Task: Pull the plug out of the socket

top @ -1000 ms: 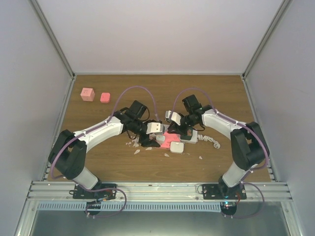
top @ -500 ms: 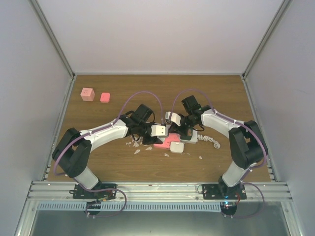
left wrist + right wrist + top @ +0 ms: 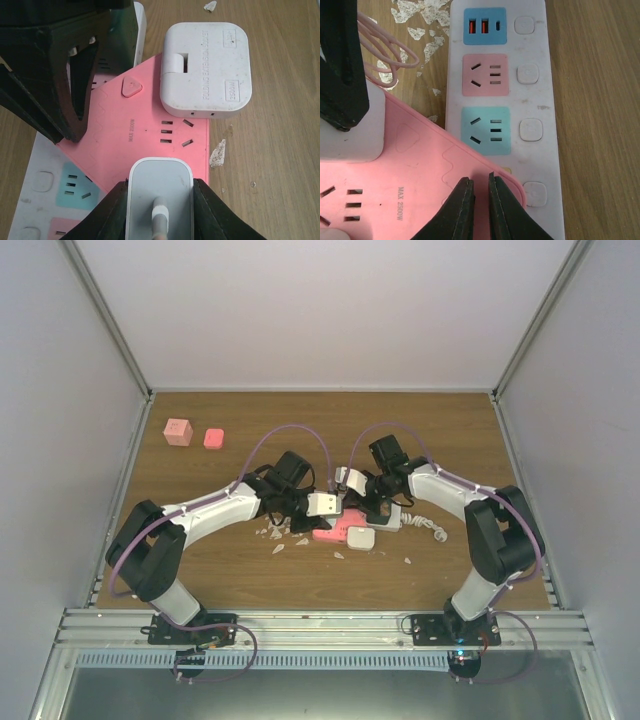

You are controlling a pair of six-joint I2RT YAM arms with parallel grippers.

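The socket, a long white strip with blue, pink and teal faces, lies under a pink outlet block. A grey-white plug with a grey cord sits on the pink block's near end, and my left gripper is shut on it, one finger against each side. My right gripper is shut, its tips resting on the pink block's corner right over the socket. In the left wrist view its black fingers show at the upper left. In the top view both grippers meet at the pink block.
A white square folding adapter sits on the pink block's far end. White flakes and a looped pink cable lie beside the socket. Two pink cubes stand at the table's far left. A coiled white cord lies to the right.
My left arm has reached further right and its jaws have closed in on the plug. The right gripper has closed the last bit and stayed on the pink block.
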